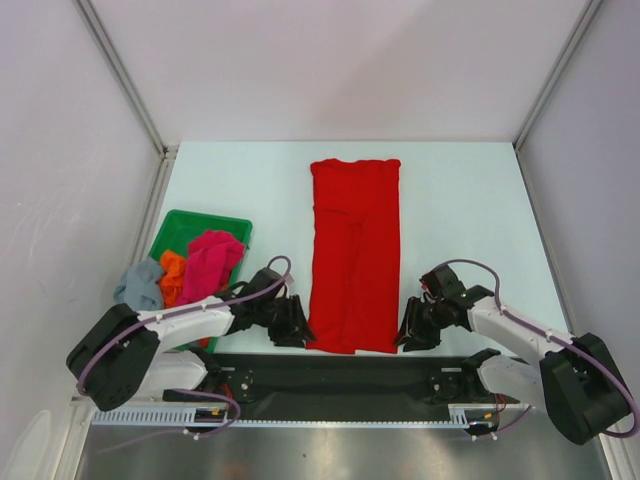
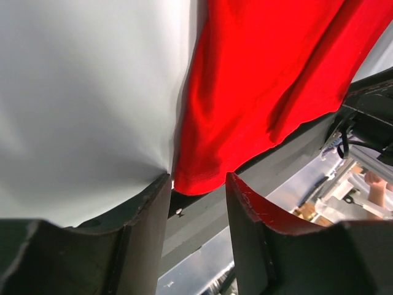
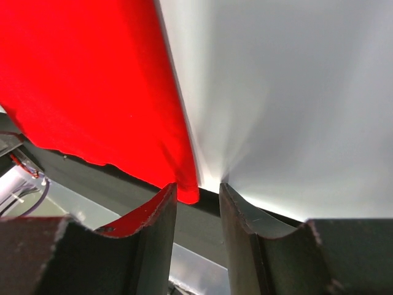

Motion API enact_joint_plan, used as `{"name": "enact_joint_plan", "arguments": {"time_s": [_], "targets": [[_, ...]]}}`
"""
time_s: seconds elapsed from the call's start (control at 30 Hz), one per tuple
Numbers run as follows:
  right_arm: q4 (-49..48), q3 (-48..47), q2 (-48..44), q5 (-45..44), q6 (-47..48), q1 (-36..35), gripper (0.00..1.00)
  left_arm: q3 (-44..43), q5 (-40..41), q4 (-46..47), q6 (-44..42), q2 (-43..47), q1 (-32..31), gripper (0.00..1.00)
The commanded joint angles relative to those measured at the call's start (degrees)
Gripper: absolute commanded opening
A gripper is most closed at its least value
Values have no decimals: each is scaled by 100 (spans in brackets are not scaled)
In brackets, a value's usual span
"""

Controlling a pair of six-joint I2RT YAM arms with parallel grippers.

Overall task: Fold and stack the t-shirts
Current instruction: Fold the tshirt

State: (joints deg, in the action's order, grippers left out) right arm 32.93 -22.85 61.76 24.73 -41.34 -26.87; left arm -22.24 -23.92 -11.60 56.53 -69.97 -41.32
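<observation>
A bright red t-shirt [image 1: 354,252] lies as a long narrow strip up the middle of the table, sleeves folded in. My left gripper [image 1: 297,330] is open at its near left corner; in the left wrist view the shirt's corner [image 2: 202,178] sits just beyond the gap between the fingers [image 2: 150,209]. My right gripper [image 1: 410,335] is open at the near right corner; the shirt's corner [image 3: 187,190] lies between its fingers [image 3: 161,215]. Magenta-pink [image 1: 212,258], orange [image 1: 172,275] and grey-blue [image 1: 140,285] shirts lie bunched at the left.
A green tray [image 1: 180,228] stands at the left under the bunched shirts. A dark strip [image 1: 340,370] runs along the table's near edge right in front of the red shirt's hem. White walls close in the table on three sides.
</observation>
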Motion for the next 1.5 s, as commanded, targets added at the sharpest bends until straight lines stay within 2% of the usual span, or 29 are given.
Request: {"name": "enact_joint_plan", "arguments": {"time_s": [0.0, 0.2, 0.3, 0.53, 0.6, 0.63, 0.73, 0.83, 0.97, 1.2, 1.37, 1.47], "targets": [[-278, 79, 135, 128, 100, 7, 40, 18, 247, -44, 16, -306, 10, 48], [-445, 149, 311, 137, 65, -2, 39, -44, 415, -194, -81, -517, -25, 42], [-506, 184, 372, 155, -5, -28, 39, -44, 362, -194, -125, -543, -25, 32], [-612, 307, 319, 49, -269, -248, 39, -79, 353, -238, -257, -534, -25, 25], [-691, 351, 328, 23, -278, -196, 35, -123, 309, -177, -301, -587, -25, 21], [-709, 352, 346, 23, -269, -169, 28, -131, 292, -168, -309, -605, -25, 21], [-639, 308, 320, -56, -269, -143, 24, -167, 327, -211, -362, -526, -25, 13], [-446, 273, 197, -117, -243, -152, 9, -175, 450, -395, -450, -351, -25, 0], [72, 211, -58, -232, -216, -169, 0, -71, 582, -624, -485, 1, -25, 0], [302, 220, -384, -249, -251, -441, 0, 229, 485, -546, -389, 476, -60, 0], [30, 185, -164, -179, -444, -731, 0, -69, 537, -720, -336, 564, -323, 0], [239, 27, -269, -214, -647, -1030, 0, -228, 678, -1010, -266, 730, -561, 0]]}}
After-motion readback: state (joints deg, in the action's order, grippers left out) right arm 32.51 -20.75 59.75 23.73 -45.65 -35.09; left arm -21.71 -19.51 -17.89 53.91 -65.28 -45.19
